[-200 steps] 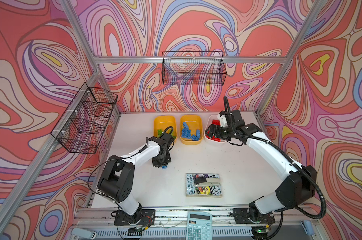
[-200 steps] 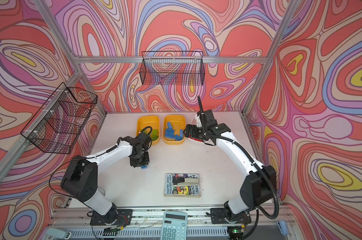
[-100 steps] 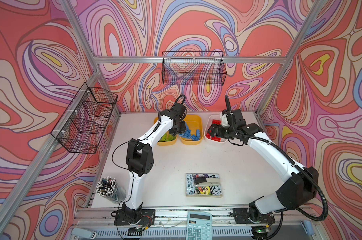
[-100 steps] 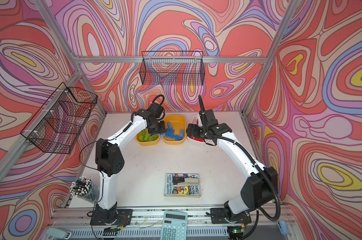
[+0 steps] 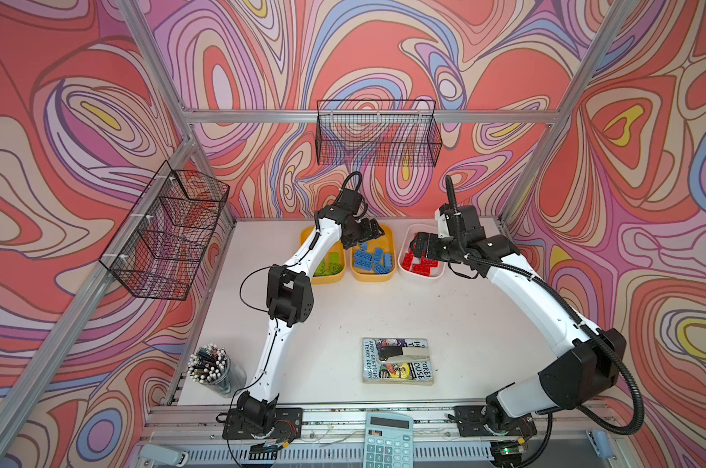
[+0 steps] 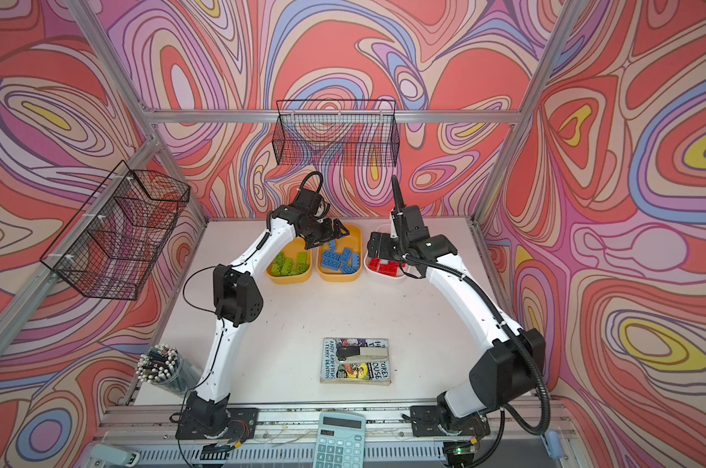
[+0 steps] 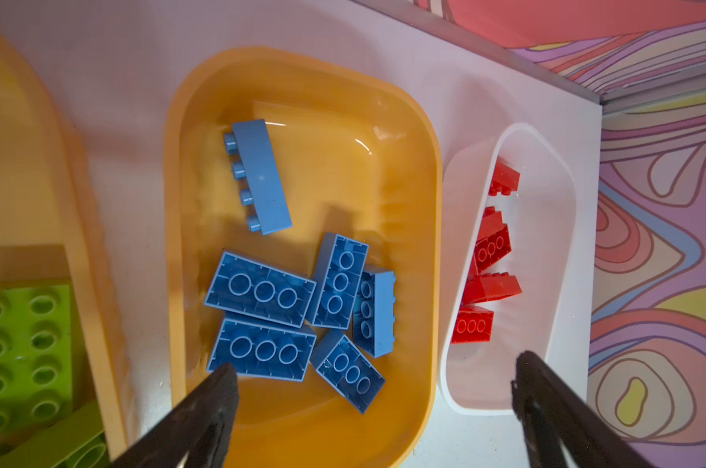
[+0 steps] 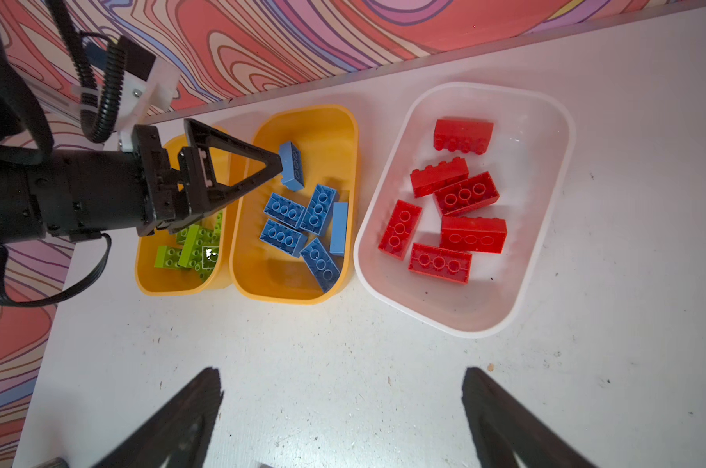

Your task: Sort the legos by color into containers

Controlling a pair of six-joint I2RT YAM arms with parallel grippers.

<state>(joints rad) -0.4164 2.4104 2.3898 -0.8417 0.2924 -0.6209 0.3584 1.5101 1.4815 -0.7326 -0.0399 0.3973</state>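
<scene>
Three containers stand in a row at the back of the table. An orange-yellow tub [image 5: 335, 278] holds green legos [image 5: 331, 261], a second orange-yellow tub [image 5: 377, 280] holds blue legos [image 5: 373, 259], and a white tub [image 5: 422, 276] holds red legos [image 8: 460, 210]. My left gripper [image 7: 373, 364] hangs open over the blue tub with nothing between its fingers. A light blue brick [image 7: 260, 176] lies on its side at the tub's far end, just off one left fingertip [image 8: 276, 162]. My right gripper [image 8: 342, 375] is open and empty above the white tub's [image 8: 464, 328] front edge.
A book with a stapler on it [image 5: 398, 360] lies at the front centre. A calculator [image 5: 387, 439] rests on the front rail and a cup of pencils [image 5: 211, 364] stands front left. Black wire baskets hang on the back wall [image 5: 377, 135] and left wall [image 5: 166, 231].
My left arm swung from the front-left table to the blue tub carrying a blue brick, then opened and let it drop in. The right arm barely moved.
</scene>
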